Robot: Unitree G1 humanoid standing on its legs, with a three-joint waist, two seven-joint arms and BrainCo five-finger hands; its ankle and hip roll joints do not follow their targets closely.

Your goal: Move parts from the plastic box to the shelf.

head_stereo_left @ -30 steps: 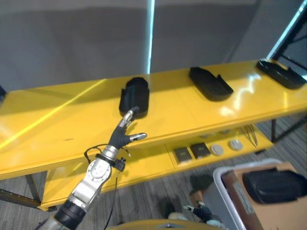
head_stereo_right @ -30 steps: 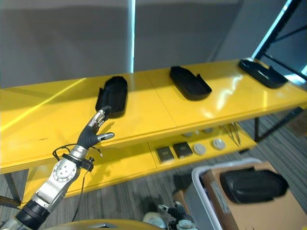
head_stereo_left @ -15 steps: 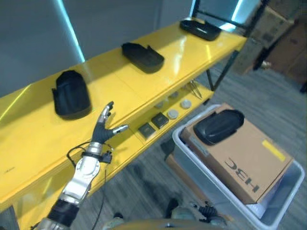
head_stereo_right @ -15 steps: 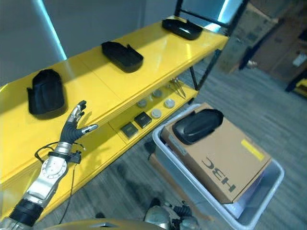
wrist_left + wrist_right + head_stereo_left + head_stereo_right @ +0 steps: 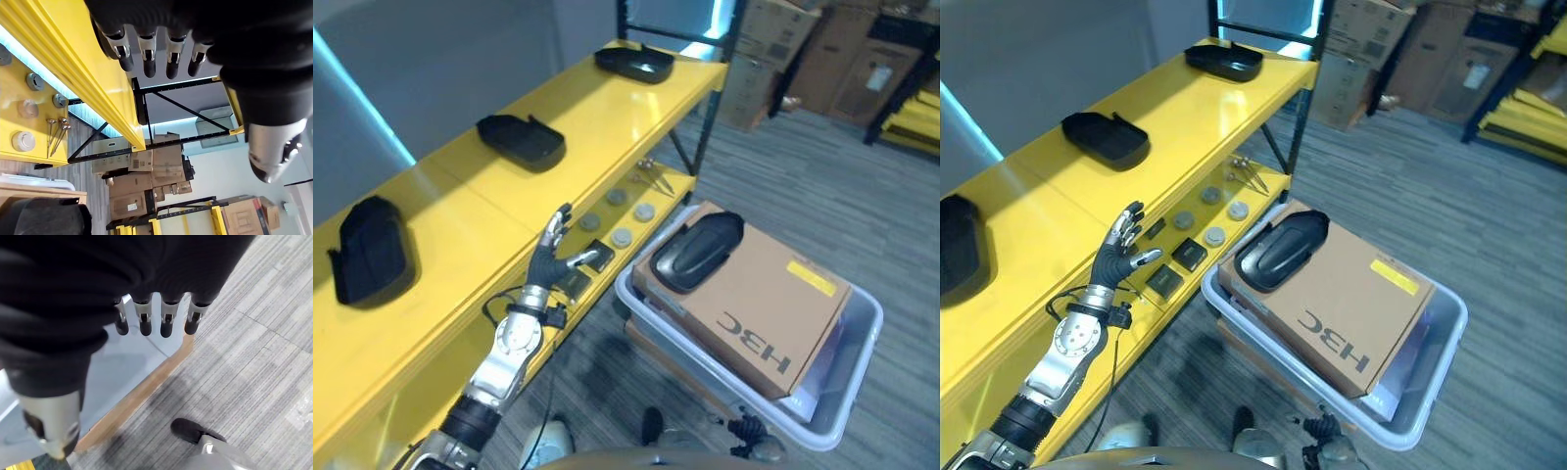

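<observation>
In the left eye view, three black parts already lie on the top board of the yellow shelf (image 5: 460,211): one part (image 5: 370,250) at the near end, a second part (image 5: 521,140) further along, and a third part (image 5: 634,63) at the far end by the black upright. Beside the shelf stands the grey plastic box (image 5: 862,323), and in it a cardboard carton (image 5: 773,304) with one more black part (image 5: 697,250) resting on top, so by my reading three are placed and at least this one is left to fetch. The left robot hand (image 5: 551,257) hangs over the shelf's front edge, between the near part and the box, fingers straight and spread, holding nothing. The right eye view shows the same layout: the left robot hand (image 5: 1122,246) empty beside the shelf, the remaining part (image 5: 1281,251) on the carton in the box, and small discs and dark squares on the shelf's lower board (image 5: 1197,227). In the left wrist view the fingers (image 5: 149,58) are straight and relaxed against the shelf's yellow edge, with nothing between them and the thumb. In the right wrist view the right robot hand (image 5: 54,352) hangs with fingers (image 5: 166,320) released over the grey floor (image 5: 264,357), away from the shelf, near the box's pale rim, also empty.
</observation>
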